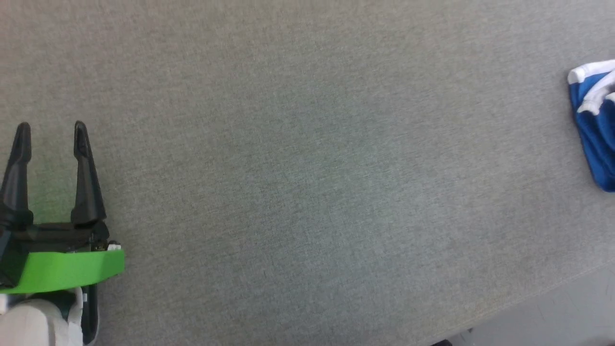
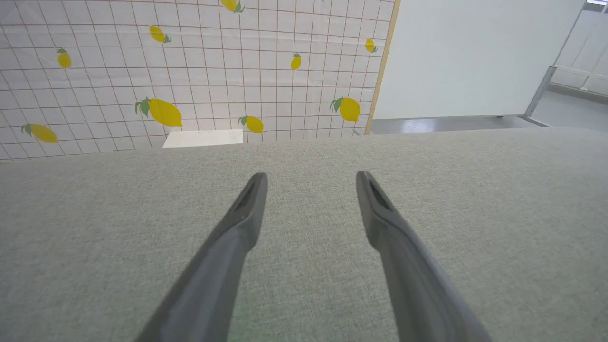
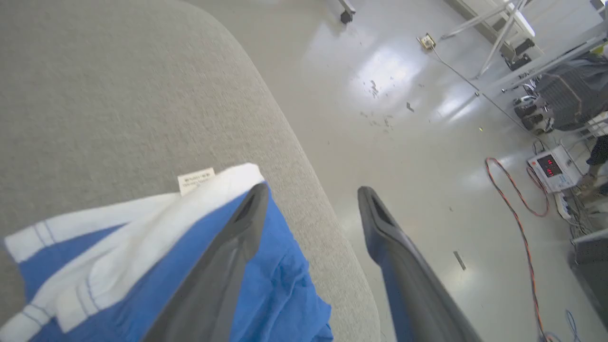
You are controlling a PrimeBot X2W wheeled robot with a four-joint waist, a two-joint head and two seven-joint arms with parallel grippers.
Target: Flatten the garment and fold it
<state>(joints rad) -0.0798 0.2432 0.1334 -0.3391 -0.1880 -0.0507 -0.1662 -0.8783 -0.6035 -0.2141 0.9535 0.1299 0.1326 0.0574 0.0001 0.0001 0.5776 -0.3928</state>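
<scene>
The garment [image 1: 596,134] is a bunched heap of bright blue fabric with white trim at the far right edge of the grey table [image 1: 307,144]. In the right wrist view the garment [image 3: 118,256] lies crumpled near the table's rounded edge, a small white label [image 3: 195,179] sticking out of its white band. My right gripper [image 3: 313,190] hangs open just above it, one finger over the blue cloth and the other over the floor past the edge. My left gripper [image 1: 51,127] rests open over bare table at the lower left, far from the garment, and my left gripper [image 2: 311,176] holds nothing.
The table's front edge runs diagonally at the lower right, with pale floor [image 1: 552,317] beyond. A lemon-print wall [image 2: 190,71] and a white panel [image 2: 475,57] stand behind the table. An orange cable [image 3: 517,213] and equipment [image 3: 551,166] lie on the shiny floor.
</scene>
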